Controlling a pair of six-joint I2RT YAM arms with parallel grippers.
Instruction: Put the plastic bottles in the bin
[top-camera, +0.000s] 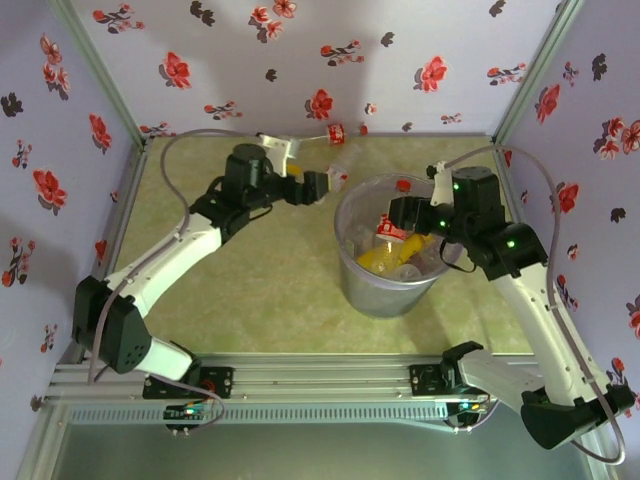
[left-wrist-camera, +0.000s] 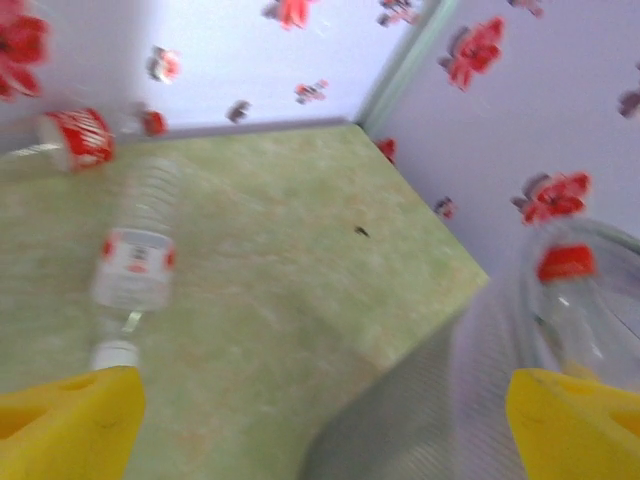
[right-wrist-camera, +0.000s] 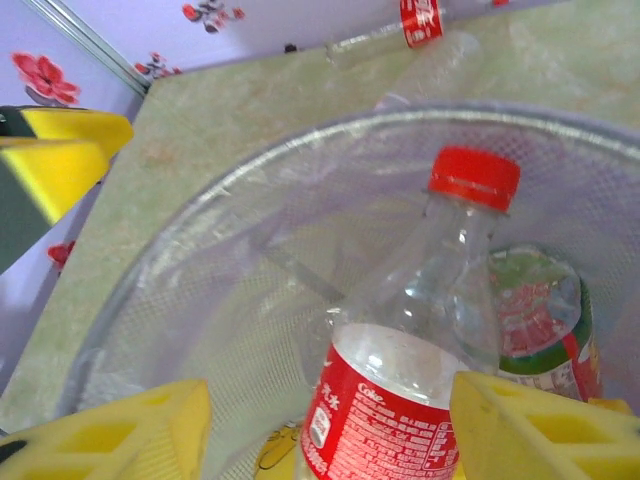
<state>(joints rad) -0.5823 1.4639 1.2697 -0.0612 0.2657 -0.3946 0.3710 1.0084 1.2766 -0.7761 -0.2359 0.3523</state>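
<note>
The bin (top-camera: 352, 268) stands on the desk (top-camera: 250, 280), right of the middle. Inside it a red-cap bottle (right-wrist-camera: 400, 400) stands nearly upright, its cap near the far rim. A green-label bottle (right-wrist-camera: 535, 320) lies just behind it and a yellow bottle (top-camera: 375, 260) lies lower down among other clear ones.

The right tool (right-wrist-camera: 330, 400) hangs over the bin mouth with the red-cap bottle between its fingers. The jaws are partly spread. One yellow finger (right-wrist-camera: 130, 430) is clear of the bottle, and the other is just beside the label; I cannot tell whether it touches.

Two bottles lie outside the bin on the desk. A white-cap bottle (left-wrist-camera: 135, 265) lies on its side near the far rim, and a red-label bottle (left-wrist-camera: 80, 138) lies by the back wall (top-camera: 300, 60).

The left tool (left-wrist-camera: 325, 400) hovers beside the bin's far-left rim, near the white-cap bottle. Its jaws are wide with nothing between them.
</note>
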